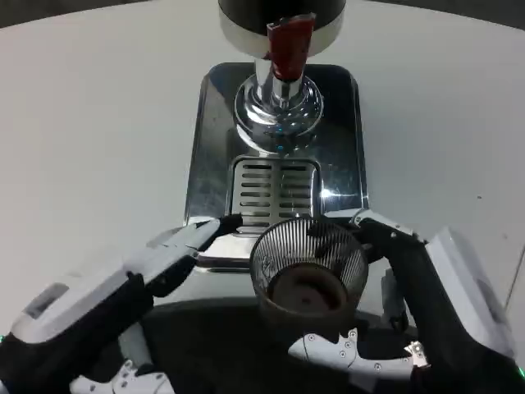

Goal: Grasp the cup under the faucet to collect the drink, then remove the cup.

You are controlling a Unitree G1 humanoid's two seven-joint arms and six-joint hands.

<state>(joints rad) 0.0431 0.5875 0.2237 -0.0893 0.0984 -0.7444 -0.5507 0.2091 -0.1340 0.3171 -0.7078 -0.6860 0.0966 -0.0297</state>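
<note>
Head view: cup (308, 267) within right hand (410, 304).

tabletop (98, 123): white, spreading beyond the fingers to both sides | metal base (215, 139): shiny, lying on the tabletop just past the fingers | slotted drain grate (274, 190): set in the base's near part, just ahead of the fingers

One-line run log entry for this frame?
cup: ribbed, clear, dark drink inside, near drip tray | right robot hand: grips cup | left robot hand: beside cup, contact unclear | faucet: red
</note>
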